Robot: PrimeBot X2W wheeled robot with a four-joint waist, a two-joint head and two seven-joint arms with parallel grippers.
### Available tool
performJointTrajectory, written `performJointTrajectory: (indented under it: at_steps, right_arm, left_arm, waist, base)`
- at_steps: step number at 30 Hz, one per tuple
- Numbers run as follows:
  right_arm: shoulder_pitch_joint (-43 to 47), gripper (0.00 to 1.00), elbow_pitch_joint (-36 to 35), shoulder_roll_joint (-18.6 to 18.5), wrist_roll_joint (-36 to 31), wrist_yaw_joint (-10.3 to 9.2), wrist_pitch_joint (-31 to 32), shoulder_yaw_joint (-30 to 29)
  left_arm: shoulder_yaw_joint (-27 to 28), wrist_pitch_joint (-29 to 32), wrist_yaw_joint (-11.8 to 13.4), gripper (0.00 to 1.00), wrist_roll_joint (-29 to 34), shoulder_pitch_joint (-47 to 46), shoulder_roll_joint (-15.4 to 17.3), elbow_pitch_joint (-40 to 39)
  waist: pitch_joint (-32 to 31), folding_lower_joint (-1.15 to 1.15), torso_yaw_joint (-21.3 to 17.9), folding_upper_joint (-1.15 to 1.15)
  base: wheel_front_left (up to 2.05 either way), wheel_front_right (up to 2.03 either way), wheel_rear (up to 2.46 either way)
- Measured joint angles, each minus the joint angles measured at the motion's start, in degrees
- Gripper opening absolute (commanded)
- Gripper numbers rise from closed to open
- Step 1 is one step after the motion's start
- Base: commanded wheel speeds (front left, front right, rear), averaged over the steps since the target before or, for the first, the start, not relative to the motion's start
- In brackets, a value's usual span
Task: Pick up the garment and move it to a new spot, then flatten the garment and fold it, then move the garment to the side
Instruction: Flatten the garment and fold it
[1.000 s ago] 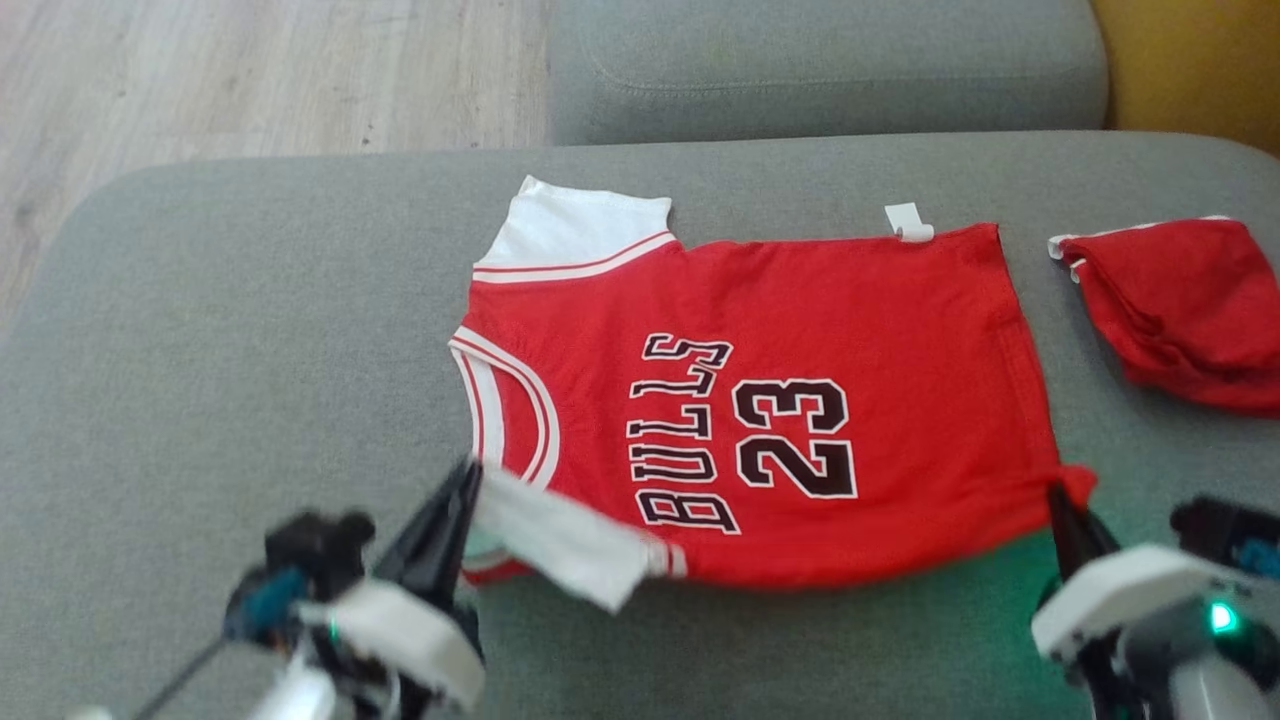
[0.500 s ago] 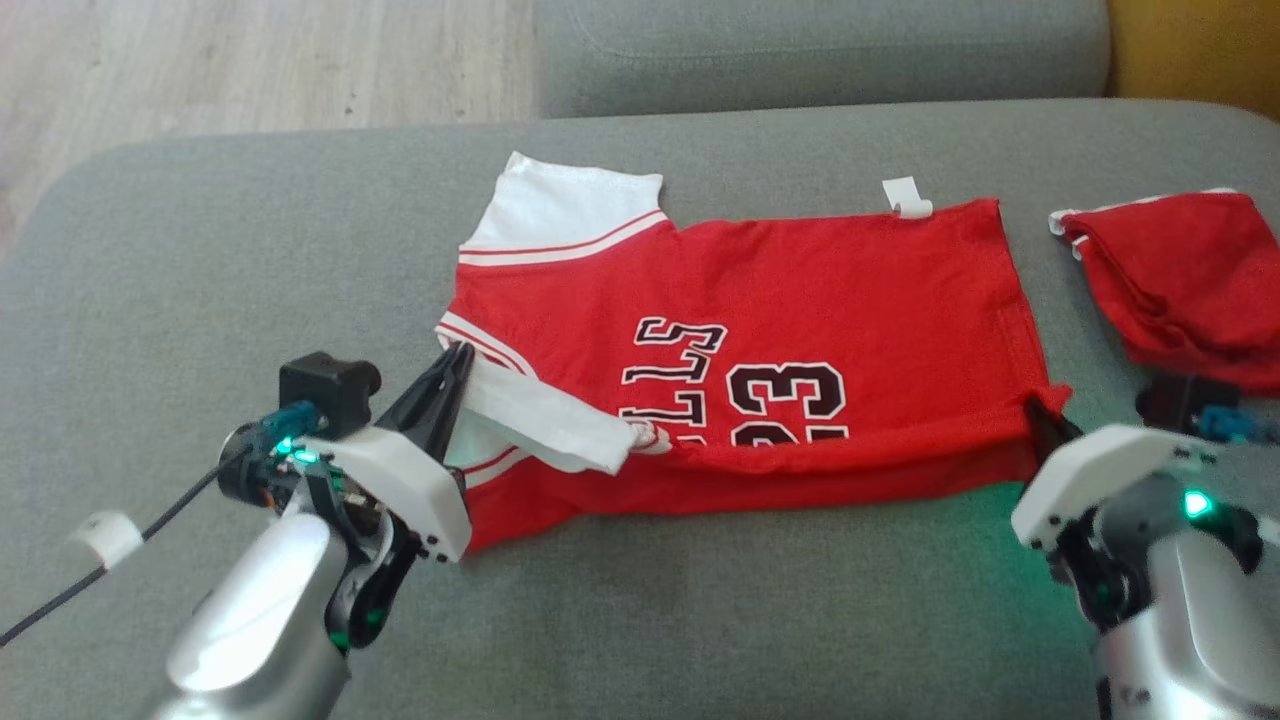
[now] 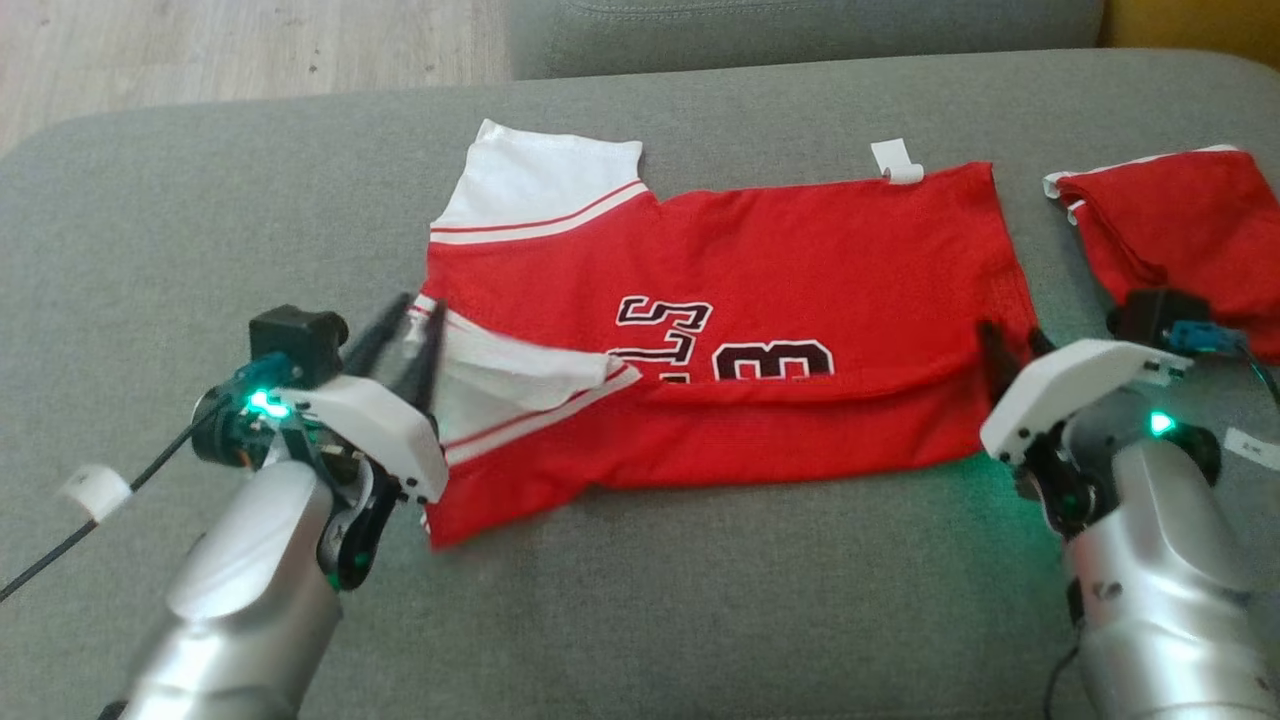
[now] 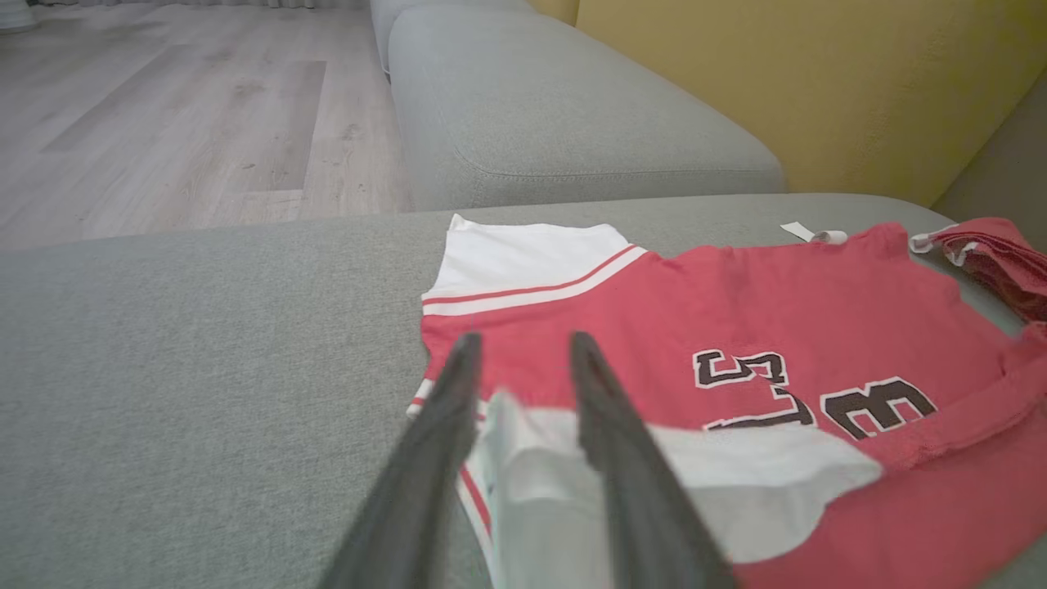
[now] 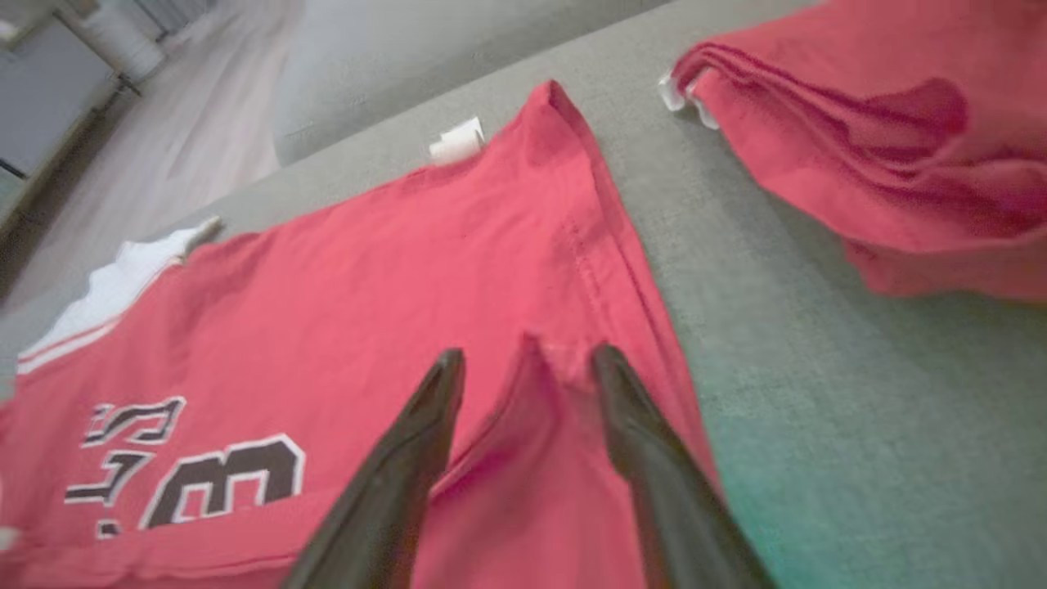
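Since a second ago the near edge of the red-and-white cloth basketball jersey (image 3: 800, 240) is lying folded toward twelve o'clock over its lettering, on the grey fabric sofa (image 3: 200, 200). At nine o'clock the left gripper (image 3: 420, 312) is standing slightly parted around the white sleeve (image 3: 510, 365). At three o'clock the right gripper (image 3: 1010, 335) is gaping wider astride the hem, gripping nothing.

jersey (image 3: 800, 240) was red, white striped trim, black white-edged lettering | other garment (image 3: 1190, 220) was red | cushion (image 3: 200, 220) was grey | wall (image 4: 818, 82) was yellow
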State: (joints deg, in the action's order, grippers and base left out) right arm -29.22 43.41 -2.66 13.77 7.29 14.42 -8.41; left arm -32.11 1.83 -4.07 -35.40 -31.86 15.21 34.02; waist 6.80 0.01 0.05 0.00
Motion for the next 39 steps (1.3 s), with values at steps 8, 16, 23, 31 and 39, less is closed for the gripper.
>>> performJointTrajectory:
  at_steps: [8, 16, 23, 31, 39]
  right_arm:
    - [-3.68, 1.0, 3.28, -0.02, 4.32, 0.0, -7.83, 3.86]
    - [-0.84, 1.0, -2.0, -0.04, -1.78, 0.0, -12.78, 0.96]
    - [11.64, 1.0, -11.62, -0.02, -5.17, 0.0, -15.05, -2.45]
    - [21.0, 1.0, -21.41, 0.1, -5.16, 0.0, -14.61, -3.14]
    - [21.87, 1.0, -24.88, 0.14, -3.6, 0.0, -13.21, -1.41]
  left_arm:
    - [0.15, -2.43, -1.01, 1.0, -0.59, -1.02, -0.24, 2.82]
    - [0.25, -3.68, -0.7, 1.0, -1.43, 2.12, 1.01, -2.63]
    - [0.58, -2.75, 4.17, 1.0, -3.66, 15.45, 2.79, -11.87]
    - [0.83, -0.07, 9.35, 1.0, -6.57, 24.38, 3.07, -16.24]
    - [1.68, 0.99, 9.93, 1.0, -9.09, 24.56, 1.66, -14.63]
  waist:
    - [-0.24, -0.01, -0.09, 0.0]
    - [-2.09, -0.01, 0.1, 0.0]
    - [-3.8, -0.02, 0.72, 0.0]
    - [-3.01, -0.02, 0.17, 0.0]
    - [-0.37, -0.01, -1.72, 0.0]
  base:
    - [0.0, 0.0, 0.0]
    - [0.0, 0.0, 0.0]
    - [0.0, 0.0, 0.0]
    - [0.0, 0.0, 0.0]
    - [0.0, 0.0, 0.0]
